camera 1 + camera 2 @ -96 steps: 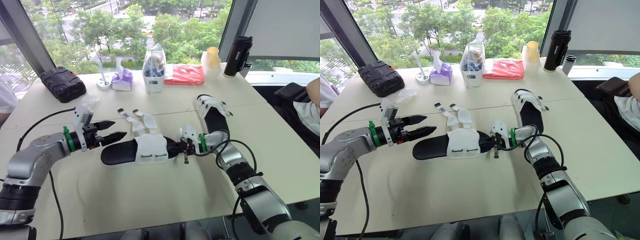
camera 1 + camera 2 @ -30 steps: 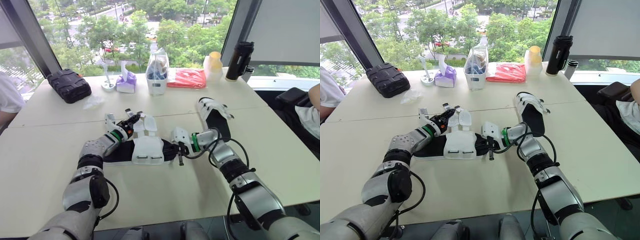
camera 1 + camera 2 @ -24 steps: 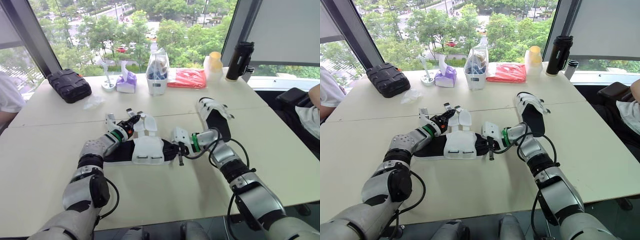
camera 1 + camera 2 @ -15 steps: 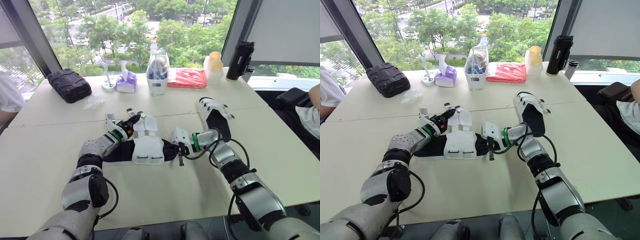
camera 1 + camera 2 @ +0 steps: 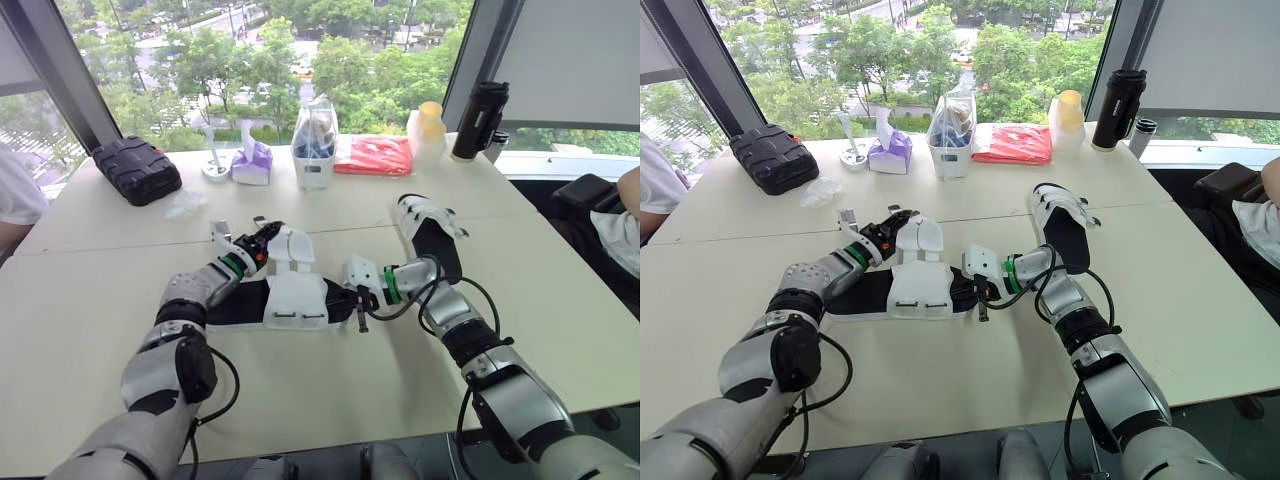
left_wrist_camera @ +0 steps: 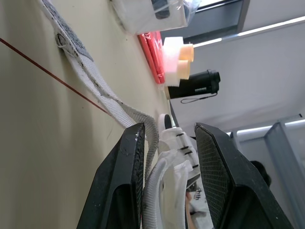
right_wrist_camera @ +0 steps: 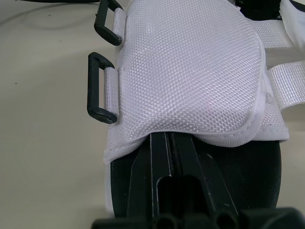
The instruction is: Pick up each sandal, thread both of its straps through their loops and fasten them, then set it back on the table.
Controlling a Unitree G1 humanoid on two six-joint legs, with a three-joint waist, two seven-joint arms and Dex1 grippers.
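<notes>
The near sandal (image 5: 295, 300), black sole with a white upper, lies flat mid-table with two black loops (image 7: 100, 88) on its near edge. Its white straps (image 6: 95, 90) trail away across the table. My left gripper (image 5: 265, 238) is at those straps, open, with a strap running along one finger (image 6: 124, 181) and white webbing between the two. My right gripper (image 7: 164, 136) lies shut on the sole at the toe end. Its tips are tucked under the white upper, so what they pinch is hidden. The second sandal (image 5: 428, 230) lies to the right.
Along the far edge stand a black case (image 5: 135, 170), a tissue box (image 5: 247, 162), a clear bin (image 5: 313, 140), a red packet (image 5: 372, 155), a yellow-lidded tub (image 5: 428, 125) and a black bottle (image 5: 475, 120). People sit at both table ends, one sleeve (image 5: 12, 195) showing.
My left arm swung in from the table's left to the straps. Over the last second its fingers slid a little farther onto the strap, nudging the flap left. The right gripper held still.
</notes>
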